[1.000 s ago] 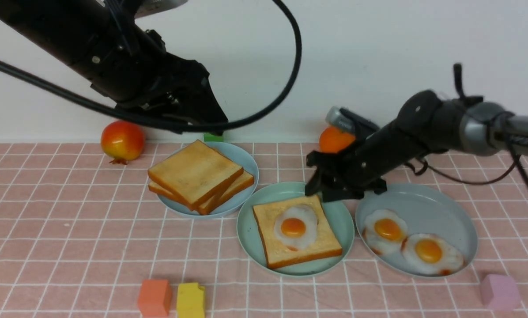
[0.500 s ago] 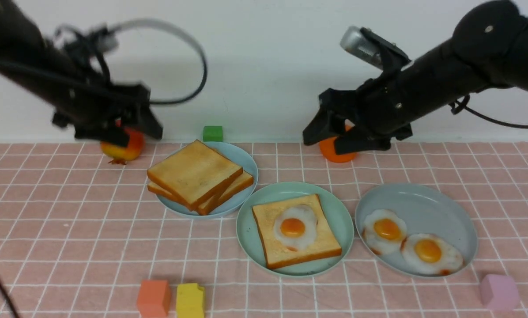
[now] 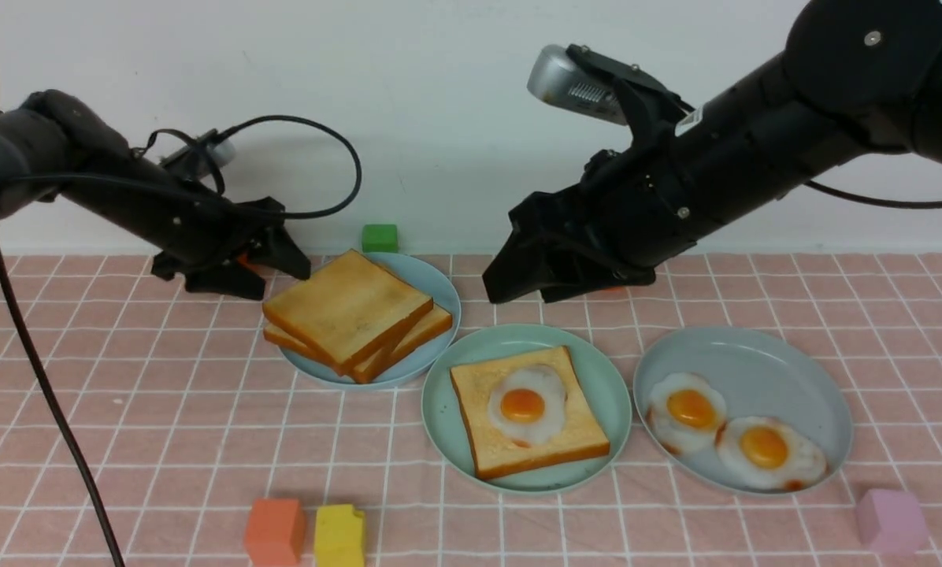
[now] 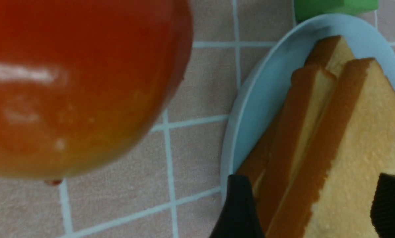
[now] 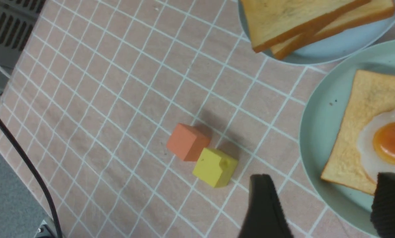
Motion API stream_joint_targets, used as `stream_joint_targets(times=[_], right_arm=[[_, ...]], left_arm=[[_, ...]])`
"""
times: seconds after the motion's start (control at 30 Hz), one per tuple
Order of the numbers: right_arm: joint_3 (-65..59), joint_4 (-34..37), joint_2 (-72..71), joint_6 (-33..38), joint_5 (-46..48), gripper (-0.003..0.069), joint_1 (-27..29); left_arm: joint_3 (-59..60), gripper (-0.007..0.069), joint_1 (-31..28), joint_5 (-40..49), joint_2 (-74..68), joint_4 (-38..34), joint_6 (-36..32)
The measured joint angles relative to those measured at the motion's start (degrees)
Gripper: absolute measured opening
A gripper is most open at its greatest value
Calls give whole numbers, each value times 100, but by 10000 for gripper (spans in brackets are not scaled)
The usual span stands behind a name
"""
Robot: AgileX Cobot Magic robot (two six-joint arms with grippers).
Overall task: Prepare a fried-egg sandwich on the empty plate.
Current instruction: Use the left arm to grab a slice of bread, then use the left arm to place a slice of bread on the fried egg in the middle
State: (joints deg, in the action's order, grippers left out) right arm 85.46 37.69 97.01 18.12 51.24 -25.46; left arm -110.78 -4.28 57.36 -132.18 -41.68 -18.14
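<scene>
Left gripper [image 3: 282,279] sits low at the far-left edge of the toast stack [image 3: 349,311], jaws wide apart and empty. In its wrist view one finger [image 4: 238,205] is at the pale blue plate [image 4: 250,109] rim. Right gripper [image 3: 518,293], likewise spread and empty, hangs high above the mint-green plate [image 3: 447,409], centre near, where one toast [image 3: 550,445] carries a fried egg [image 3: 522,404]. Risks: pinching two slices together, or the finger snagging the rim and dragging the plate. The red fruit [image 4: 68,82] beside it could be knocked.
</scene>
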Motion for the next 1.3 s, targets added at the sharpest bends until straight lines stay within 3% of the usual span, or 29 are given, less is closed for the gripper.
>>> stream_joint_targets(times=[0.17, 0.3, 0.53, 0.63, 1.0, 1.23, 1.3], right_arm=[[-14, -39, -23, 0, -27, 453, 0], [-19, -44, -23, 0, -85, 453, 0], [-19, -44, -23, 0, -95, 453, 0], [-19, -44, -23, 0, -90, 453, 0], [-19, -375, -289, -28, 35, 453, 0], [-19, -1949, -894, -1140, 660, 453, 0], [-25, -2210, -1003, -1381, 772, 453, 0]], left_arm=[[-18, 489, 0, 329, -68, -42, 17], [-38, 389, 0, 461, -68, -48, 17], [-44, 110, 0, 429, -68, -53, 17], [-44, 45, 0, 424, -68, -59, 17], [-44, 41, 0, 524, 297, -258, -272], [23, 41, 53, 1167, 819, -1594, -1004], [151, 41, 104, 1160, 886, -1693, -1069]])
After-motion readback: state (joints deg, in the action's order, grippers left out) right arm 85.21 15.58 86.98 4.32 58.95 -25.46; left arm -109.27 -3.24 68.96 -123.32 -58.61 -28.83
